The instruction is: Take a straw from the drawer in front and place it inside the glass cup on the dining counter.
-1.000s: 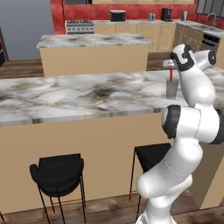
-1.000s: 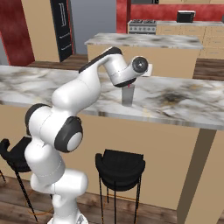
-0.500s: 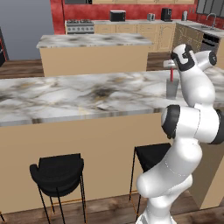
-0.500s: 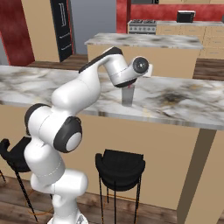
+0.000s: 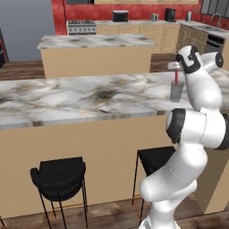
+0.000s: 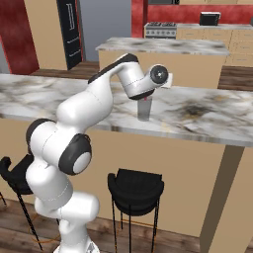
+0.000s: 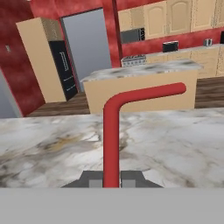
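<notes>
Hand view shows the gripper (image 7: 111, 179) clamping the bent straw (image 7: 114, 127); left base view suggests it's inside the glass cup (image 5: 176, 91).

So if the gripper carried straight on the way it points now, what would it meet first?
Probably the island behind the dining counter: the gripper, shut on the thin red straw, points forward at it over the marble-topped dining counter. The exact gap is unclear.

Dining counter (image 5: 67, 100): marble top bare around the glass cup (image 5: 177, 91), open on all sides. Above the cup: straw (image 5: 176, 77) and gripper (image 7: 112, 178) occupy the approach. Island (image 5: 96, 42) stands well behind. Two black stools (image 5: 60, 176) below the overhang.
</notes>
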Robot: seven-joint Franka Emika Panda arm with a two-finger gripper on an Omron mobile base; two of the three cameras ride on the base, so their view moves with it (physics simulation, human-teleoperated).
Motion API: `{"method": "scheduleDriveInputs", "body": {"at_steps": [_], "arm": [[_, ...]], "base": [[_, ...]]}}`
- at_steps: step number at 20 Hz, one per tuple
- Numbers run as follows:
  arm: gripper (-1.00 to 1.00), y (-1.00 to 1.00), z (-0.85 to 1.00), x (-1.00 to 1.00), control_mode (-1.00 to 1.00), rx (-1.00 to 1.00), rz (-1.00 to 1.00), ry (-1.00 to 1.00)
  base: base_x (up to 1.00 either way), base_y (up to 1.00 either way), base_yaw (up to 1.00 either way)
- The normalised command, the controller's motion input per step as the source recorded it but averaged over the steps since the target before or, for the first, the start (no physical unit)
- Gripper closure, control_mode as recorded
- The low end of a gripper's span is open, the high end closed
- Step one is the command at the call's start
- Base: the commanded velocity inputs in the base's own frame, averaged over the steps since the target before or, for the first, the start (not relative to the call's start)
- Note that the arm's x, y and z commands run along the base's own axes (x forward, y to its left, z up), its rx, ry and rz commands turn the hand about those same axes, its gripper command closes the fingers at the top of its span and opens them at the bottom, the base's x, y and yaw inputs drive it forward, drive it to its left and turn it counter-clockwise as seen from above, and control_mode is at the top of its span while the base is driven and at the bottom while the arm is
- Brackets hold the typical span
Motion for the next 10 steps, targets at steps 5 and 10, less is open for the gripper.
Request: {"method": "scheduleDriveInputs", "body": {"at_steps": [5, 10], "arm": [[1.0, 0.0, -0.01, -0.05, -1.0, -0.01, 0.0, 0.0], [1.0, 0.0, -0.01, -0.24, -1.0, -0.01, -0.01, -0.02]], "base": [[0.0, 0.0, 0.0], [0.0, 0.0, 0.0]]}}
